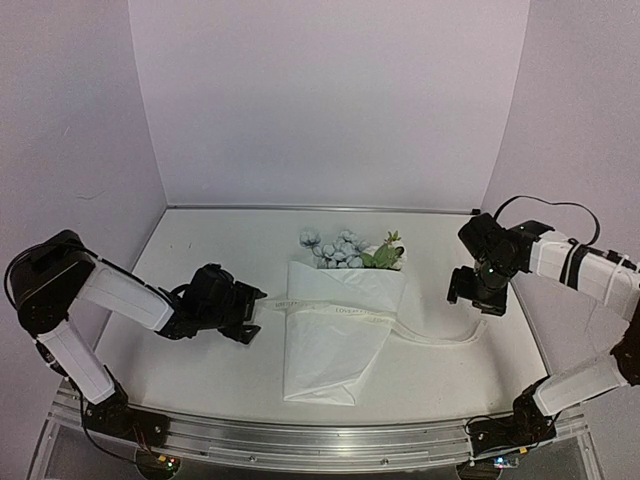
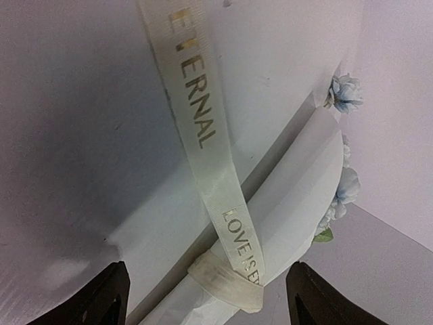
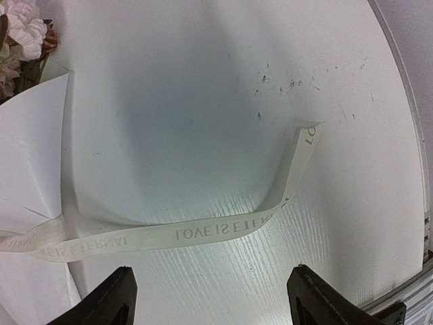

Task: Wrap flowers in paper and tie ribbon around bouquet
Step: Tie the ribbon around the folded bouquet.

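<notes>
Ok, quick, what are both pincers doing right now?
Left pincer: open, holding nothing.
Right pincer: open, holding nothing; ribbon lies loose on the table.

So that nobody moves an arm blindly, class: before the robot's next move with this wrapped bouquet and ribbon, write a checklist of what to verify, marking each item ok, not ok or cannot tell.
1. Left gripper open, holding nothing: ok.
2. Right gripper open, holding nothing: ok.
3. Ribbon wound round the middle of the bouquet: ok.
4. Ribbon knotted tight: cannot tell.
5. Paper covers the stems: ok.
6. Flowers show at the wide end: ok.
</notes>
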Controlling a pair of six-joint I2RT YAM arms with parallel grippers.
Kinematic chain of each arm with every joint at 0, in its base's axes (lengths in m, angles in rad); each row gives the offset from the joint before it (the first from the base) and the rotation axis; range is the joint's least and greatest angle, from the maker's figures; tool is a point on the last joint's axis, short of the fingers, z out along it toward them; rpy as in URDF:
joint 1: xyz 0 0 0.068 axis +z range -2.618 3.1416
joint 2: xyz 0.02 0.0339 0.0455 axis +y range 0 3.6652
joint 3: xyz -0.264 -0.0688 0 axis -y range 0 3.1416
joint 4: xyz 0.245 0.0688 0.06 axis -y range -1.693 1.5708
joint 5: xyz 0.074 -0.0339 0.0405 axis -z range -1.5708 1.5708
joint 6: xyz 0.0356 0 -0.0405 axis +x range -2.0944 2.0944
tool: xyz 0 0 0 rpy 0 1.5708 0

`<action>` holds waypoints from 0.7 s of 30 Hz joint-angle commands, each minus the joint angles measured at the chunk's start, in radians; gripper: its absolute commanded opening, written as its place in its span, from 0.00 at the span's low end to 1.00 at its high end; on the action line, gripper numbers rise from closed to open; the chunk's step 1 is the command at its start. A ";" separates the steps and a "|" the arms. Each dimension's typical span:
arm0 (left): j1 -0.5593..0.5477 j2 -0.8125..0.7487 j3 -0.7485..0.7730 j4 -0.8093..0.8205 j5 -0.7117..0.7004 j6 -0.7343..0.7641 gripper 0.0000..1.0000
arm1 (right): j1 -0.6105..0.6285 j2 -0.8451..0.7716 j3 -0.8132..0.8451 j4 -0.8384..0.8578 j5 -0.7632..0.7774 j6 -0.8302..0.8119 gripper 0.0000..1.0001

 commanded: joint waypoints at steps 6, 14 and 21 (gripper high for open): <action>-0.043 0.164 0.101 0.276 -0.049 -0.167 0.72 | 0.049 -0.062 -0.025 0.014 0.043 0.013 0.79; -0.044 0.241 0.132 0.320 -0.032 -0.199 0.61 | 0.073 -0.073 -0.024 0.013 0.029 -0.001 0.79; -0.044 0.271 0.143 0.330 -0.030 -0.216 0.56 | 0.113 -0.066 -0.025 0.037 0.048 -0.068 0.79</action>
